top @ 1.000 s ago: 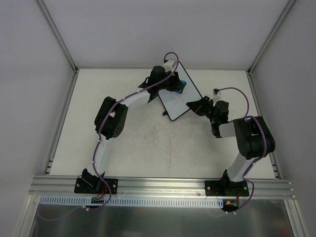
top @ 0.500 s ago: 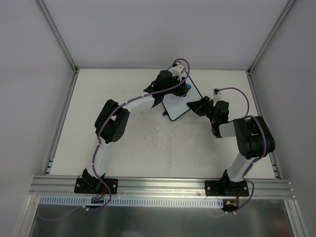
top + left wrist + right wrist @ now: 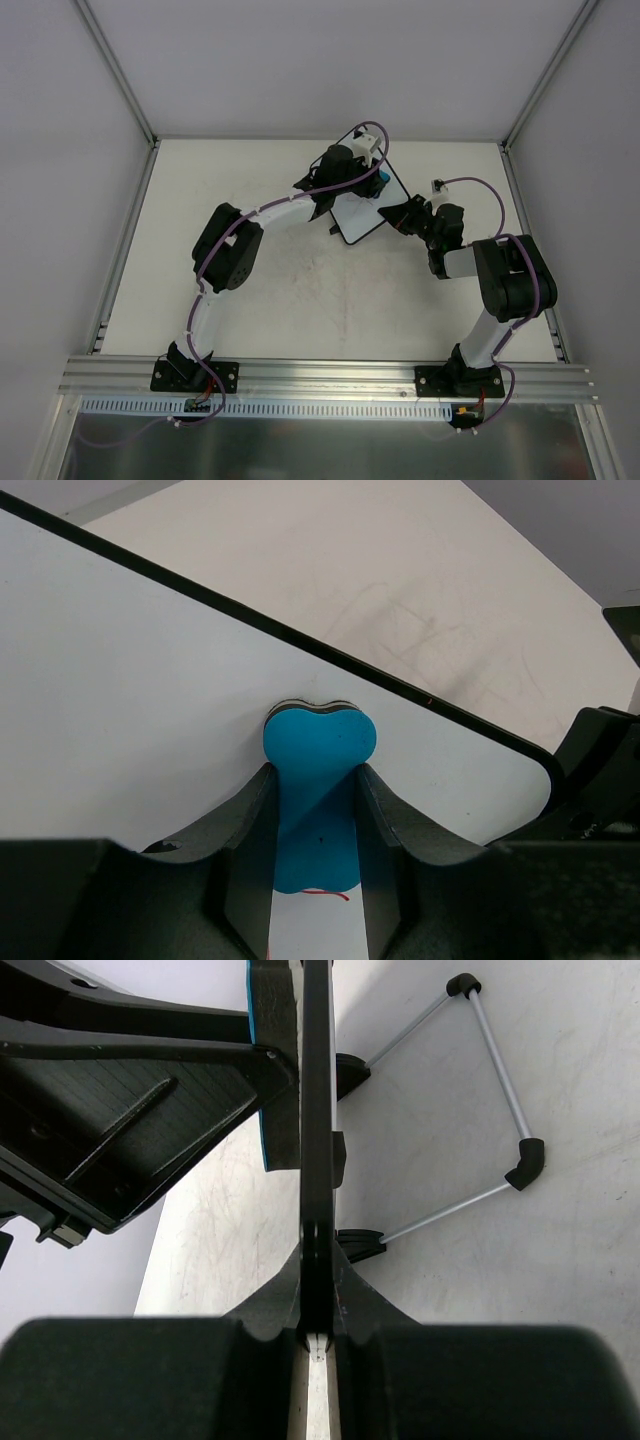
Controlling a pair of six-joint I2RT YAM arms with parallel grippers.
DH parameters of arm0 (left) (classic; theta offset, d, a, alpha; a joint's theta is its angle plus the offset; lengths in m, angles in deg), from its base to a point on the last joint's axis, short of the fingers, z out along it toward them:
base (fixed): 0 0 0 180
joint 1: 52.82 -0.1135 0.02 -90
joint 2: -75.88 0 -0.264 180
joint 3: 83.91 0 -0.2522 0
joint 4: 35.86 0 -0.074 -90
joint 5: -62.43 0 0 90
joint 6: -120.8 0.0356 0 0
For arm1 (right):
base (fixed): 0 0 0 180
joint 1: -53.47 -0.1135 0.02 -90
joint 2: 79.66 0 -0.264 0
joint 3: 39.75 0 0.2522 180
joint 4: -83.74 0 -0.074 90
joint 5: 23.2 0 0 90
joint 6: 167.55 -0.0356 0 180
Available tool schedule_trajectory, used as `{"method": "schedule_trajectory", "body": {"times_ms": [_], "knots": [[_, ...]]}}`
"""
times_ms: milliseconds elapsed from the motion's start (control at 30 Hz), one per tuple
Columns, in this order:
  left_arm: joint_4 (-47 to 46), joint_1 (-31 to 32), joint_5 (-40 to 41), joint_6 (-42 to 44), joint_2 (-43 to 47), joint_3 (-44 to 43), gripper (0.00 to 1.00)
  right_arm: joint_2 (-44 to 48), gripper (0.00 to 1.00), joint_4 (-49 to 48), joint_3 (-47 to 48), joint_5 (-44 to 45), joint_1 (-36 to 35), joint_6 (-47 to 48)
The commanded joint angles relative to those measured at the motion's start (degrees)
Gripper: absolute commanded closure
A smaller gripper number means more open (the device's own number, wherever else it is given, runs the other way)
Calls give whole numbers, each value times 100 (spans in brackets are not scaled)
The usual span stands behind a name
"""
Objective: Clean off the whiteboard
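Note:
The whiteboard [image 3: 358,218] stands tilted at the table's far middle. My right gripper [image 3: 396,215] is shut on its right edge; in the right wrist view the whiteboard [image 3: 316,1110] shows edge-on between the fingers of my right gripper [image 3: 317,1295]. My left gripper [image 3: 374,180] is shut on the blue bone-shaped eraser [image 3: 381,177] and presses it against the board's face near the far right corner. In the left wrist view my left gripper [image 3: 316,810] holds the eraser [image 3: 318,770] on the whiteboard [image 3: 130,700], with a small red mark [image 3: 328,893] just below it.
The board's wire stand [image 3: 500,1110] rests on the table behind it. The left arm's wrist [image 3: 130,1090] fills the space in front of the board's face. Grey walls with metal posts close in the table at the back and sides.
My left gripper has moved the eraser a little to the right across the board. The right arm and the board have stayed put.

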Motion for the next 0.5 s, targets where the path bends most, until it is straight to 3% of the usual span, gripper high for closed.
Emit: {"method": "schedule_trajectory", "body": {"times_ms": [0, 467], "knots": [[503, 104, -46, -202, -94, 44, 100, -32, 100, -381, 223, -103, -42, 52], [617, -617, -354, -1390, -323, 70, 100, -67, 100, -461, 206, -138, -15, -27]]}}
